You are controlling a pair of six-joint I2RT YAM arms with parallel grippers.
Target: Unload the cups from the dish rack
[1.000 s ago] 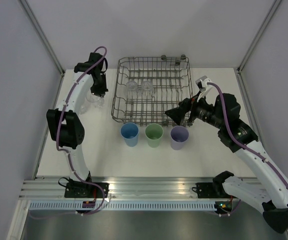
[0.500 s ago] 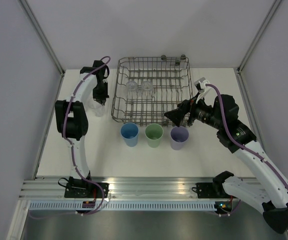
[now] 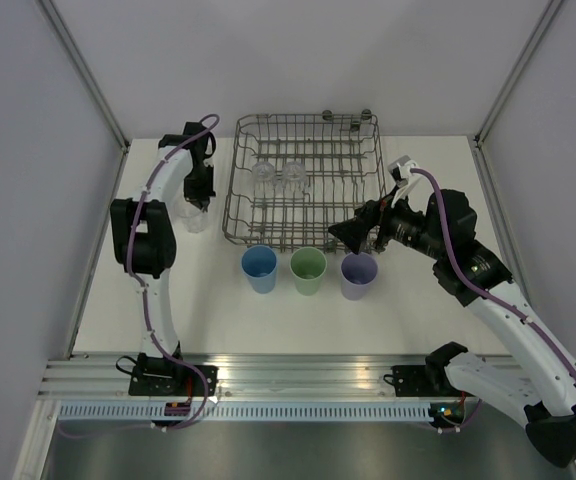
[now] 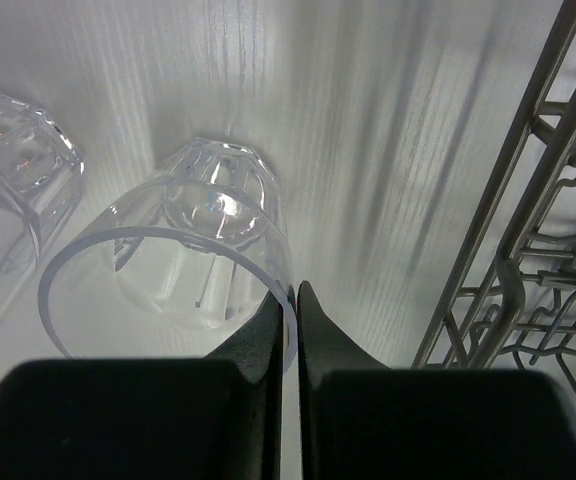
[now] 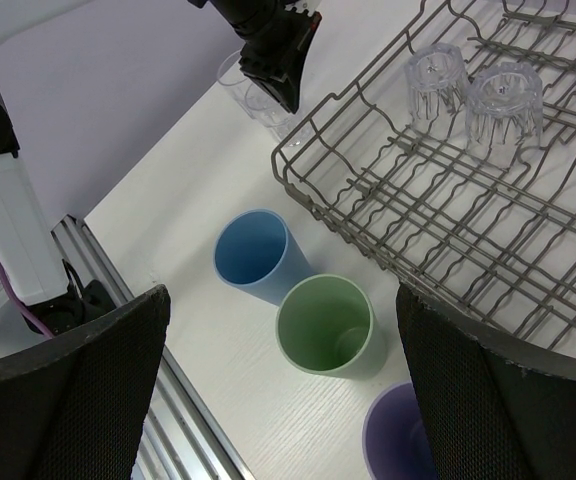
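- The left hand [image 4: 290,310] was closed on the rim of a clear glass [image 4: 183,255], which stood mouth up on the counter [image 4: 368,120], left of the rack [image 3: 318,200].
- The right hand [image 3: 353,232] was wide open, holding nothing.

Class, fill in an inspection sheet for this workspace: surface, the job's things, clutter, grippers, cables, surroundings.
Surface: white table, no spills seen.
Job's things: dish rack holds a pair of clear glasses. The blue cup, green cup and purple cup stand in a row in front of it. A held glass and a loose glass are left of the rack.
Clutter: nothing seen.
Grippers: left gripper shut on the held glass's rim; right gripper open, holding nothing.
Cables: a purple cable runs along each arm.
Surroundings: pale walls; aluminium rail at the near edge.
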